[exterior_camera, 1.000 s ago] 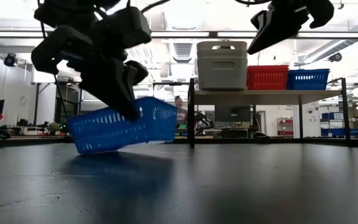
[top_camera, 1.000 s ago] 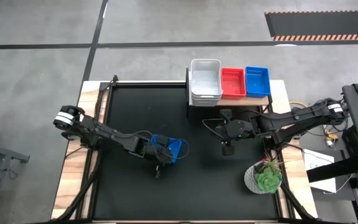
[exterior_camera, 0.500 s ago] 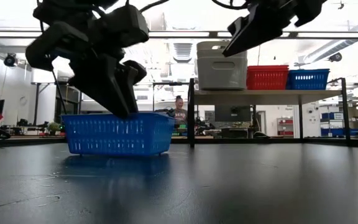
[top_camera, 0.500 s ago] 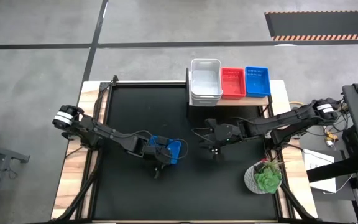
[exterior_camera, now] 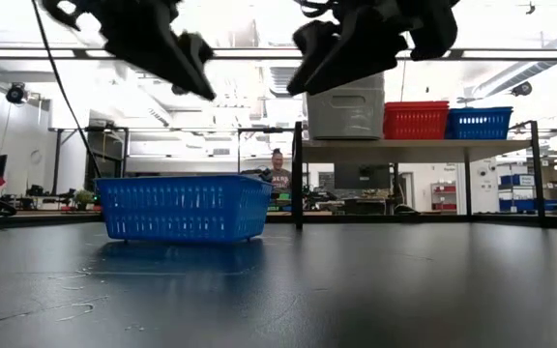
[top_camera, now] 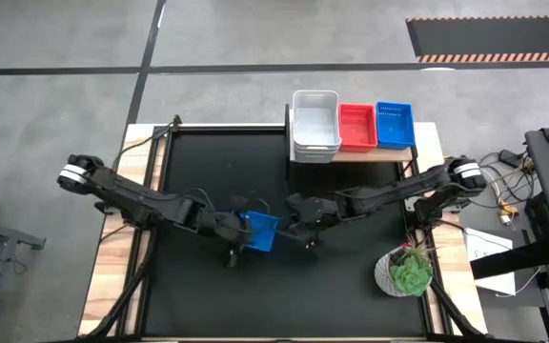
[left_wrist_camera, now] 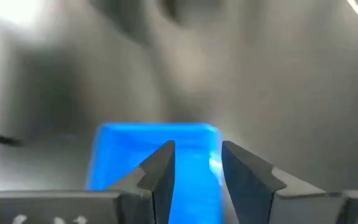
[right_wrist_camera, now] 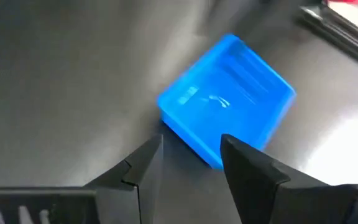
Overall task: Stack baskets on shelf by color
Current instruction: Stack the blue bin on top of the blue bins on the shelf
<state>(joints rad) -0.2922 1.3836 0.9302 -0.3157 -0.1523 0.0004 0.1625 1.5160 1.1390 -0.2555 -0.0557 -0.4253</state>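
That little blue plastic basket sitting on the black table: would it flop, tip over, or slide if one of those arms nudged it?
The small blue slotted plastic basket probably stays stiff; its walls stand straight. It looks light, being thin, perforated and empty. It sits flat on the smooth black tabletop, so a nudge would likely slide it rather than tip it.

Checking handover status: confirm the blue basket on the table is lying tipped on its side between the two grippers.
Not tipped. The low view shows the blue basket standing upright and flat on the table. It does sit between the left gripper and right gripper.
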